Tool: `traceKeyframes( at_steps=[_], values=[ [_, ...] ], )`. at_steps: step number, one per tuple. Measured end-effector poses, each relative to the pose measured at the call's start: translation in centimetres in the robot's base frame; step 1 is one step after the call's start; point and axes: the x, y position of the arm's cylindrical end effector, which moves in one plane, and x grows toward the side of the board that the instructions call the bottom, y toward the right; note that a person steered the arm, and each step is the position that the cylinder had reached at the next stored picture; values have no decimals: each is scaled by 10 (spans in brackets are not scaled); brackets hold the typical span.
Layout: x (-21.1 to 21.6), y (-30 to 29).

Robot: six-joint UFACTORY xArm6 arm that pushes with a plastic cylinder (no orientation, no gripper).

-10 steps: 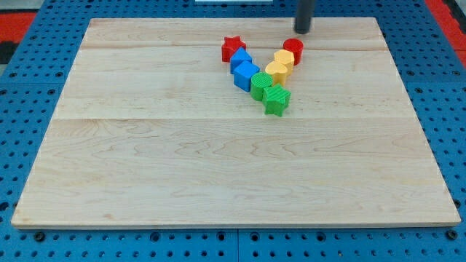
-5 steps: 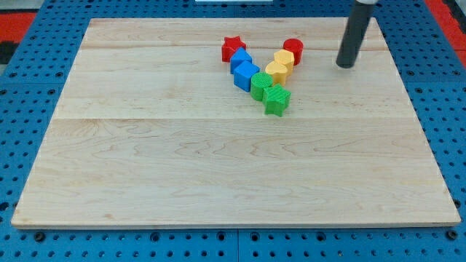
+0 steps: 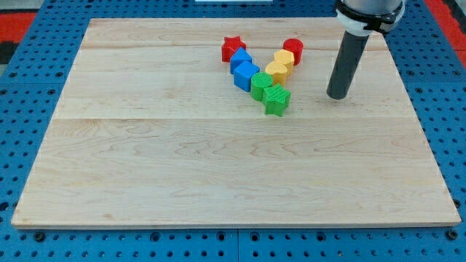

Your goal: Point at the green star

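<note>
The green star (image 3: 277, 100) lies at the lower end of a V-shaped cluster of blocks in the upper middle of the wooden board (image 3: 218, 167). My tip (image 3: 336, 95) stands on the board to the star's right, about level with it and well apart from it, touching no block. A green round block (image 3: 260, 85) touches the star on its upper left.
The cluster's left arm holds a red star (image 3: 232, 48) and two blue blocks (image 3: 241, 59) (image 3: 246, 75). Its right arm holds a red cylinder (image 3: 293, 50) and two yellow blocks (image 3: 285, 61) (image 3: 276, 72). A blue pegboard (image 3: 451, 109) surrounds the board.
My tip has moved from the board's top edge, above the red cylinder, to the right and then down, ending level with the green star. No block has moved.
</note>
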Motion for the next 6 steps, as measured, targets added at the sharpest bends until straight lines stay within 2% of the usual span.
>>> traceKeyframes(
  at_steps=[1,6],
  values=[
    [0,-22],
    [11,-47]
  ],
)
